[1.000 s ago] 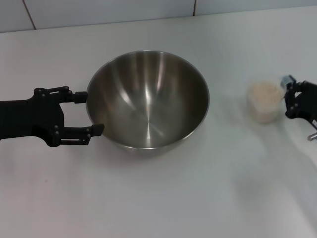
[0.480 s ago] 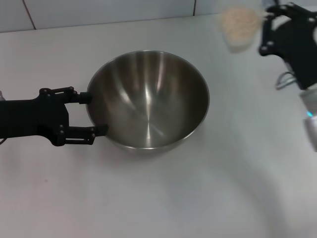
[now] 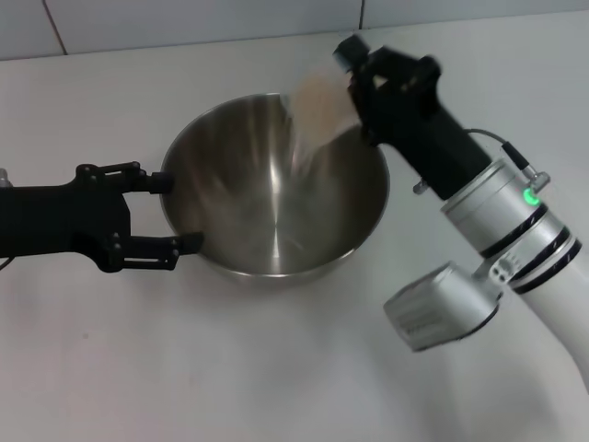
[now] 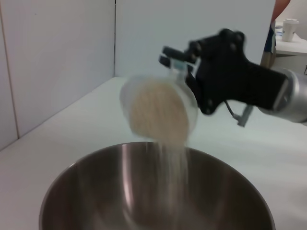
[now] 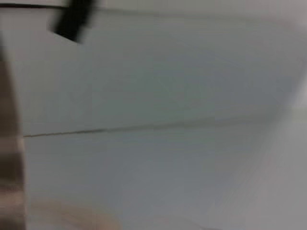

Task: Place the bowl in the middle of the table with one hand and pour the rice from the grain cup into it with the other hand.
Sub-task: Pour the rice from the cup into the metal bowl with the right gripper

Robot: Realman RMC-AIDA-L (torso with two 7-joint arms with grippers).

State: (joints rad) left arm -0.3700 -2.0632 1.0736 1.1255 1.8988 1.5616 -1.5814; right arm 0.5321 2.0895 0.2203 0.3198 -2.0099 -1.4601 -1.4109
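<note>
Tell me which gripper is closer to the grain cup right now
The right gripper: it is shut on the grain cup, tipping it over the bowl so rice streams in. The left gripper is across the bowl, with both fingertips at its left rim.

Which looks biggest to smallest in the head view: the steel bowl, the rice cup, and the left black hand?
1. Steel bowl, clearly the largest.
2. Left hand, with both fingertips at the bowl's rim.
3. Grain cup, tilted and pouring rice, held by the right hand.
</note>
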